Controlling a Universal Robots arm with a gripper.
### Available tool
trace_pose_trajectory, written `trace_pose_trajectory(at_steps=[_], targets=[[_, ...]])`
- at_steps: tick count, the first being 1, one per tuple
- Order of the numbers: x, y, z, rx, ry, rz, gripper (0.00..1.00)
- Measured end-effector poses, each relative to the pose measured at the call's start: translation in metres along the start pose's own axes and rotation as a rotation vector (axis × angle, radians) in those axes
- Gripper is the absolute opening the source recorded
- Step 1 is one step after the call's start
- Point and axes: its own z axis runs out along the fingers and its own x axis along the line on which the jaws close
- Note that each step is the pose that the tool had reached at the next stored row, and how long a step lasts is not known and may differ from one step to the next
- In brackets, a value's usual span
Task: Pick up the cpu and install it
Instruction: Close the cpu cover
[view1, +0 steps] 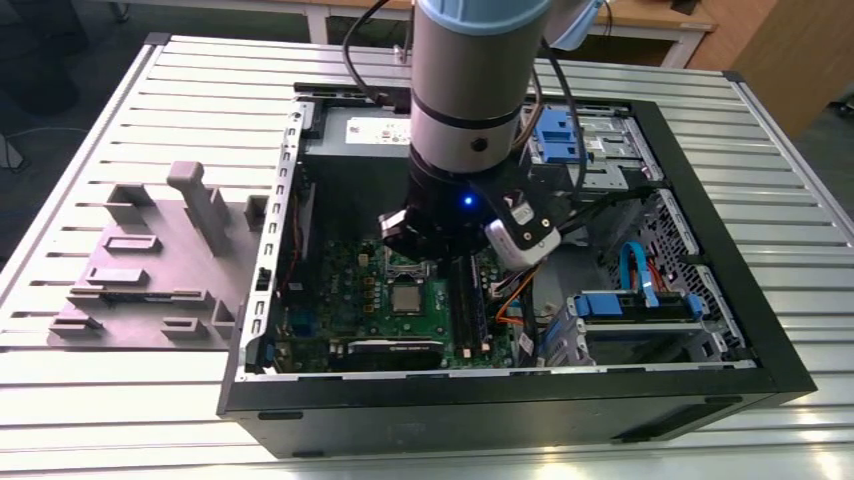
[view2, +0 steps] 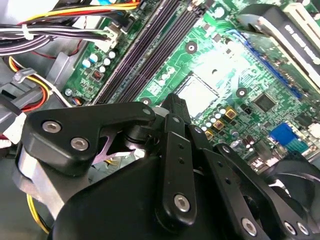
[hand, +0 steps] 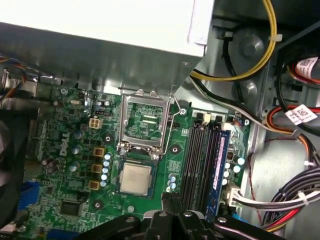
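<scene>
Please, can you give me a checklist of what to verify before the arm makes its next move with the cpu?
1. cpu lies in its socket on the motherboard: ok.
2. cpu seated flat and fully: cannot tell.
3. Gripper apart from the cpu, not touching it: ok.
4. Metal frame of the socket stands open, off the cpu: ok.
5. Yellow cable lies away from the socket: ok.
</scene>
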Motion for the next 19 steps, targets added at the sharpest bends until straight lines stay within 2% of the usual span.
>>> trace_pose_trajectory(at_steps=[6, 12, 19], targets=[[-0.0015, -0.0002, 0.003, -0.0168, -0.0028, -0.038, 0.1], [-0.0019, 0.0008, 0.0113, -0.0185, -0.003, -0.081, 0.1], [-0.0025, 0.0032, 0.0148, -0.0193, -0.0031, -0.101, 0.1]])
